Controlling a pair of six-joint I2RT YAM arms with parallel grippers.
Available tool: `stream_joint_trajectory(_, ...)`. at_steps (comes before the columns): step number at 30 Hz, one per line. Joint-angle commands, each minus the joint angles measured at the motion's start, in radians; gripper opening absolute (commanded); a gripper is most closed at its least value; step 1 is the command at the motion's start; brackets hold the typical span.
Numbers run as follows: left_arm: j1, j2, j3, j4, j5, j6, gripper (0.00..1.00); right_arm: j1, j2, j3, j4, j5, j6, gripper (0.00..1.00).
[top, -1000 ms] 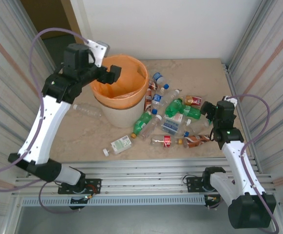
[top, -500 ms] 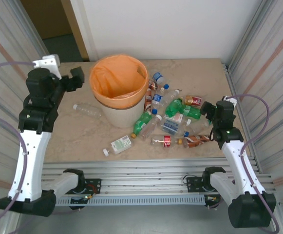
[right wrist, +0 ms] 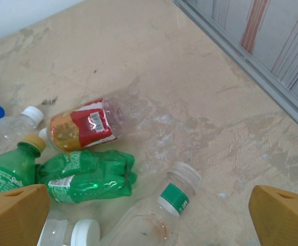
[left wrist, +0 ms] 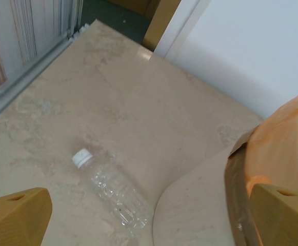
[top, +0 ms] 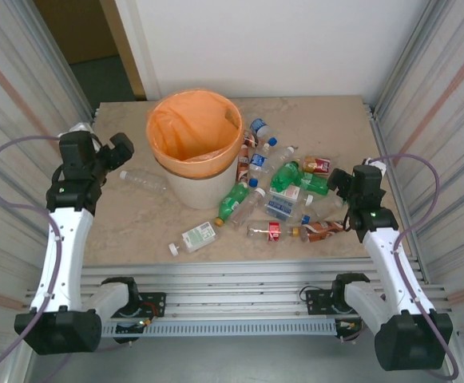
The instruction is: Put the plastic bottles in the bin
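An orange bag (top: pixel 185 128) lines the off-white bin (top: pixel 192 190); the table (top: pixel 128 227) is veined beige, the crushed bottle (right wrist: pixel 87 177) green, its neighbour's label (right wrist: pixel 95 123) red.

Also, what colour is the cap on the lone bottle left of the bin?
White cap, clearest in the left wrist view.

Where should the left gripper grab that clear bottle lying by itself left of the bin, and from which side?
Grip the clear bottle across its mid-body, probably coming straight down from above. It lies flat on its side with bare table along both long sides, so open jaws can straddle it.
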Motion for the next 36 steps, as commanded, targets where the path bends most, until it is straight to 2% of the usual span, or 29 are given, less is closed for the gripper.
stream_joint_trajectory(1,0.012,0.03,-0.031,0.029,0.008,-0.064,0.99,0.008,0.011,0.031,-0.018,0.021,0.009,0.98)
stream_joint_trajectory(21,0.012,0.274,-0.145,0.054,0.048,-0.226,0.99,0.008,0.051,0.034,-0.02,0.018,0.025,0.98)
stream_joint_trajectory(36,0.002,0.555,-0.02,0.095,0.078,-0.229,0.99,0.008,0.043,0.043,-0.043,0.027,0.027,0.98)
